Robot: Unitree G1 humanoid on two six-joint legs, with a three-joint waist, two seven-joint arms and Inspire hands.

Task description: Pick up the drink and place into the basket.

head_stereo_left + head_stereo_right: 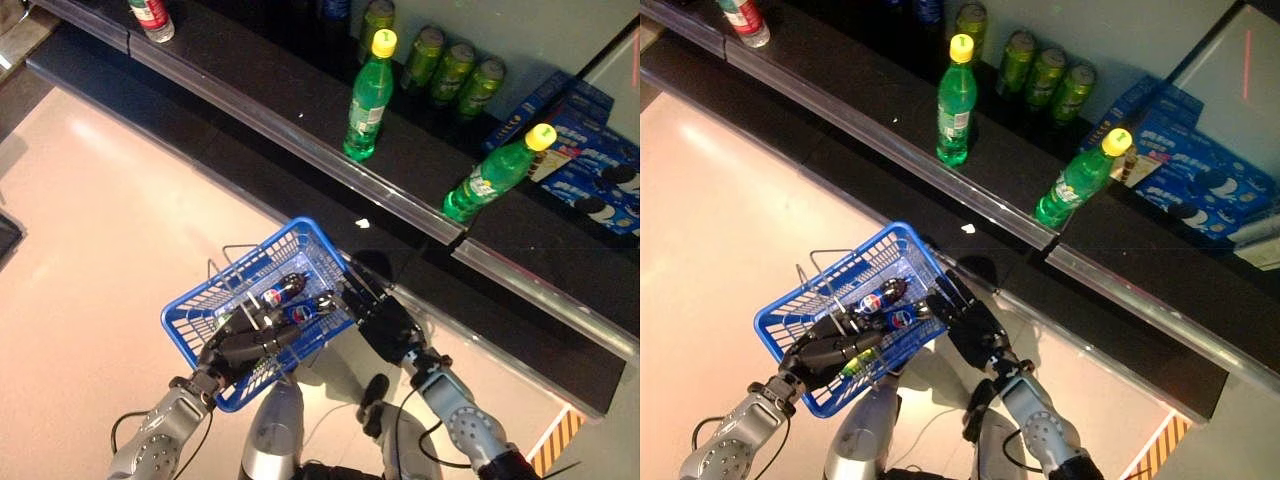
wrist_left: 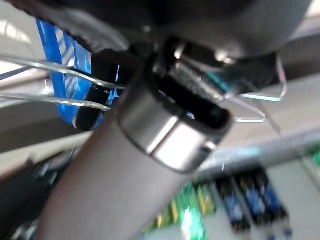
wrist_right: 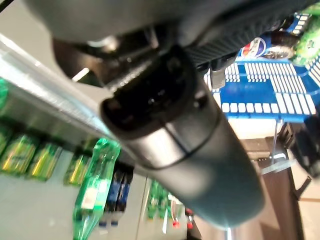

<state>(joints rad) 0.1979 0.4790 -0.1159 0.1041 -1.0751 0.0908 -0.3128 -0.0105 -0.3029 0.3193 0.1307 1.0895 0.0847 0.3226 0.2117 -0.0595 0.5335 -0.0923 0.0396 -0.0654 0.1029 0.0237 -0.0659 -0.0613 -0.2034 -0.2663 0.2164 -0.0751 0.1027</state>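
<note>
Left hand [image 1: 248, 343] curled round basket's wire handles, gripping. Cola bottles [image 1: 283, 291] lying inside basket. Right hand [image 1: 385, 322] at basket's right edge, fingers extended, touching rim. Bare floor [image 1: 100, 220] left; shelf [image 1: 300, 110] with green bottles [image 1: 370, 95] beyond.

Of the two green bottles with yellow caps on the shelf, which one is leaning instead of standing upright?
The green bottle on the robot's right, next to the blue boxes, is leaning. The other green bottle stands upright.
</note>
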